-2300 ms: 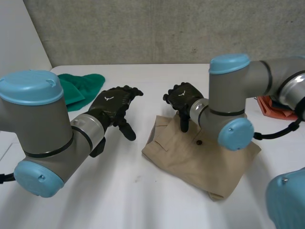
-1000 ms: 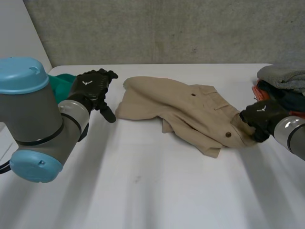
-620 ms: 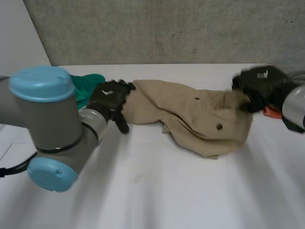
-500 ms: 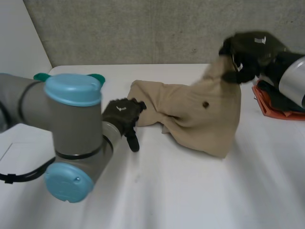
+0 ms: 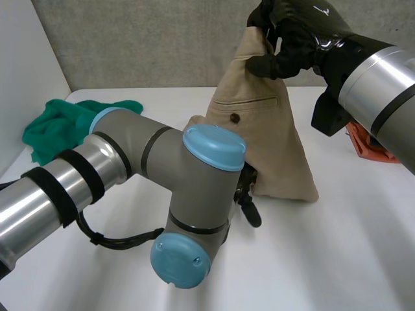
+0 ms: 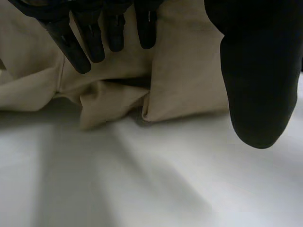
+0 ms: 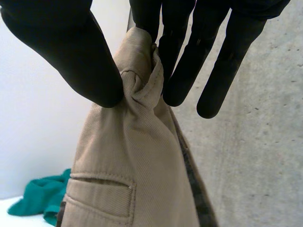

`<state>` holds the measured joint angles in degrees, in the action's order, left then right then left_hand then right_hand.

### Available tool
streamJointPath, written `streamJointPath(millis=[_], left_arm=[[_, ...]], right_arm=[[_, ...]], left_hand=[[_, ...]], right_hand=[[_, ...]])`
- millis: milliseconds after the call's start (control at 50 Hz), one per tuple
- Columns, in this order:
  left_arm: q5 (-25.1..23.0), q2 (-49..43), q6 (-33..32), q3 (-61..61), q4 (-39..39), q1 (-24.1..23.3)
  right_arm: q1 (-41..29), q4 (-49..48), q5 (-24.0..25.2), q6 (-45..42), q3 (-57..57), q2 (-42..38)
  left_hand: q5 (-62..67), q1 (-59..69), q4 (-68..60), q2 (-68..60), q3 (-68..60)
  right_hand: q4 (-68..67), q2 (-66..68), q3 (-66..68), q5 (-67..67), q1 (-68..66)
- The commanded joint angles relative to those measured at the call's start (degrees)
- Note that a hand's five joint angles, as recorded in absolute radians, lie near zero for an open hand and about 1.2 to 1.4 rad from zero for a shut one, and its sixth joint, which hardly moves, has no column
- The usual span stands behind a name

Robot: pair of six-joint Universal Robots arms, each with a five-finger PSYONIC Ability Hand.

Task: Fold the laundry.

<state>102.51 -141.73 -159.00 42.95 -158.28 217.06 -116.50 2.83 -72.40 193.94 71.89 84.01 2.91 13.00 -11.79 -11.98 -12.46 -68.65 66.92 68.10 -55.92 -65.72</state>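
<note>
Beige shorts (image 5: 262, 129) with a buttoned back pocket hang upright, their lower edge resting on the white table (image 5: 324, 259). My right hand (image 5: 295, 35) holds them up by the top edge. In the right wrist view the thumb (image 7: 71, 49) and fingers (image 7: 187, 61) pinch a bunched bit of the shorts (image 7: 128, 175) between them. My left arm (image 5: 194, 194) reaches across the front. My left hand (image 5: 249, 210) is low at the foot of the shorts. In the left wrist view my left hand (image 6: 97, 35) is open, its straight fingers lying against the lower edge of the shorts (image 6: 184, 75).
A green cloth (image 5: 58, 123) lies crumpled at the table's far left, seen also as the green cloth (image 7: 40, 203) in the right wrist view. An orange-red garment (image 5: 371, 148) lies at the right edge, behind my right arm. A grey concrete wall (image 5: 162, 45) stands behind the table.
My right hand has lifted the shorts higher and drawn them toward the middle, so they hang upright. My left arm has swung right, bringing its hand to the shorts' lower edge.
</note>
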Motion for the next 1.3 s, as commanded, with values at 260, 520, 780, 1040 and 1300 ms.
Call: streamJointPath(millis=[260, 520, 780, 1040, 1300], left_arm=[[-0.47, 7.52, 16.35, 4.77, -5.81, 1.87], [3.39, 10.07, 19.87, 9.25, -10.91, 1.87], [4.47, 22.46, -13.14, 12.07, -8.98, 17.07], [0.05, 10.96, -45.60, 8.20, -10.12, 16.02], [4.09, 9.96, -45.52, 10.56, -10.91, 13.38]], right_arm=[[-3.82, -2.21, -0.11, 10.49, 1.41, 4.49], [-3.73, -5.11, -4.41, 12.42, 1.94, 4.85], [9.27, -8.37, -4.50, 0.48, 0.97, -8.15], [8.66, -7.31, -8.63, -11.31, 3.00, -27.49], [6.73, -3.81, -11.45, -19.29, 0.71, -26.11]], left_hand=[[-0.20, -0.29, -0.92, -0.72, -0.25], [67.09, 67.00, -68.21, -68.02, -67.54], [67.09, 67.00, -68.21, -68.02, -67.54], [67.09, 67.00, -68.21, -68.02, -67.54], [-2.91, -3.00, 1.79, 1.98, 2.46]], right_hand=[[-11.35, 13.08, 11.90, -14.08, -14.28], [-11.35, 13.08, 11.90, -14.08, -14.28], [-11.35, 13.08, 11.90, -14.08, -14.28], [-11.35, 13.08, 11.90, -14.08, -14.28], [58.65, -56.92, -58.10, 55.92, 55.72]])
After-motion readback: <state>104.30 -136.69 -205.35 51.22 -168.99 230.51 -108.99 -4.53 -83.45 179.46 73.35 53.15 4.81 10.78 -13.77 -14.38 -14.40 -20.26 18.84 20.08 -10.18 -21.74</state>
